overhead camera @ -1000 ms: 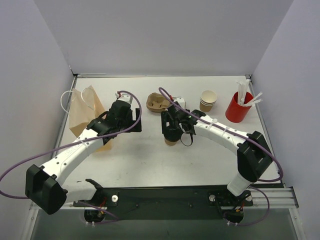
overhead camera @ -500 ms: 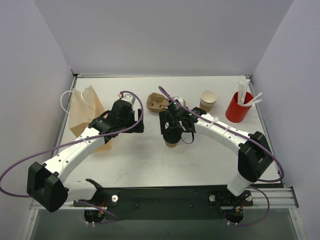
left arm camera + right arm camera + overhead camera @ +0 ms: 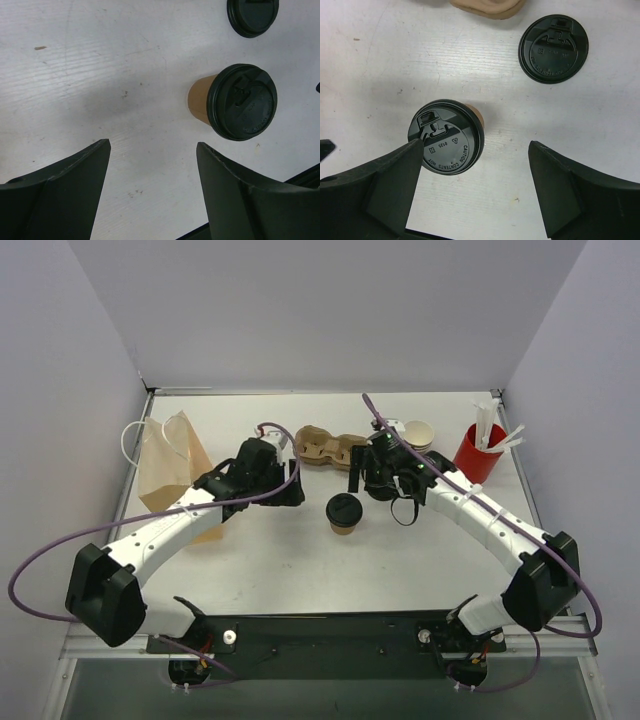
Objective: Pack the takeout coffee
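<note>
paper bag (image 3: pixel 165 468): standing at far left of table (image 3: pixel 280 560)
left claw (image 3: pixel 152 147): hovering released, nothing between fingers
takeout coffee (image 3: pixel 343 526): standing lidded mid-table, between both claws, apart from each
right claw (image 3: pixel 476 145): hovering released, empty

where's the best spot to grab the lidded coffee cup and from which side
Grip the kraft wall of the coffee cup just under its black lid, coming in level from the left, the side where the open left tool waits. The cup stands upright and the lid overhangs the wall, so a top grip would probably catch only the lid.
</note>
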`<state>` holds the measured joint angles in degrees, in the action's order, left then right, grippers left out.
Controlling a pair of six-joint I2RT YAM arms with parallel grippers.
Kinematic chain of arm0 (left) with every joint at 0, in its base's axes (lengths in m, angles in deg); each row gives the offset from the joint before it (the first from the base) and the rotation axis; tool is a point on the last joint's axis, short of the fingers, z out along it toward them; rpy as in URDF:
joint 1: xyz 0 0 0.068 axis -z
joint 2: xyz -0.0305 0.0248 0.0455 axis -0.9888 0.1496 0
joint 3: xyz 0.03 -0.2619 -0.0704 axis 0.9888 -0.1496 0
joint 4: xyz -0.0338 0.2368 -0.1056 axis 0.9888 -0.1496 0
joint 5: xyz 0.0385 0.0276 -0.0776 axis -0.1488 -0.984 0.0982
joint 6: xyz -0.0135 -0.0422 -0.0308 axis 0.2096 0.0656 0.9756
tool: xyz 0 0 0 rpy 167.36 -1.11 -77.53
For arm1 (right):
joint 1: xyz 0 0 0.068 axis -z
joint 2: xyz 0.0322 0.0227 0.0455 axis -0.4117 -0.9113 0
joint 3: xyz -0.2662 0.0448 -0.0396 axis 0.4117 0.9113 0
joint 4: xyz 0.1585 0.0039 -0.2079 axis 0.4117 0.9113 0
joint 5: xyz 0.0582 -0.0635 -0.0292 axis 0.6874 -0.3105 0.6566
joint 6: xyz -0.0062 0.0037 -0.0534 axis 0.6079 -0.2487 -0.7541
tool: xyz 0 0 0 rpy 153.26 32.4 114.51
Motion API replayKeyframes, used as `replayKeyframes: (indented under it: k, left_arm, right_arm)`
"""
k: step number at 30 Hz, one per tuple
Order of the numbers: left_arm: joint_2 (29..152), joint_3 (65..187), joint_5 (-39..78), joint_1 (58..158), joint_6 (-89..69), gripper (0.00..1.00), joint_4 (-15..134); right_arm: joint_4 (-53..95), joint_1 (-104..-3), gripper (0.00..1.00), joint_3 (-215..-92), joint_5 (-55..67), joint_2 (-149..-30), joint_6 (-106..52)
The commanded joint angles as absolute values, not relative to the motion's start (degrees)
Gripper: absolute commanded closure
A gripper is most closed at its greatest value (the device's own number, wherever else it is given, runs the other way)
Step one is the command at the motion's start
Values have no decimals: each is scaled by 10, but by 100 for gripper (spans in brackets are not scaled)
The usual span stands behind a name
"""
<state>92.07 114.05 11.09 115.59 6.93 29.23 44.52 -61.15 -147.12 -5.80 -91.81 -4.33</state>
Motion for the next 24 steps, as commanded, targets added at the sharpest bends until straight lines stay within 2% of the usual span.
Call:
replayKeyframes:
  k: [1, 8, 16, 22, 24]
  left_arm:
    - [963, 1171, 152, 1194, 92, 23, 352]
    - [1019, 1207, 149, 1233, 102, 41, 360]
    - [1050, 1237, 146, 1247, 102, 53, 352]
    - [1066, 1252, 145, 1254, 100, 58, 346]
    - [1073, 1253, 144, 1256, 102, 59, 345]
  right_arm:
    - [455, -598, 22, -1442, -55, -894, -21]
    - [427, -595, 48, -1406, -18, -897, -9]
    - [411, -595, 57, -1395, 4, -907, -6]
    - [410, -596, 71, -1402, 8, -918, -4]
    - [408, -595, 72, -1400, 8, -922, -2]
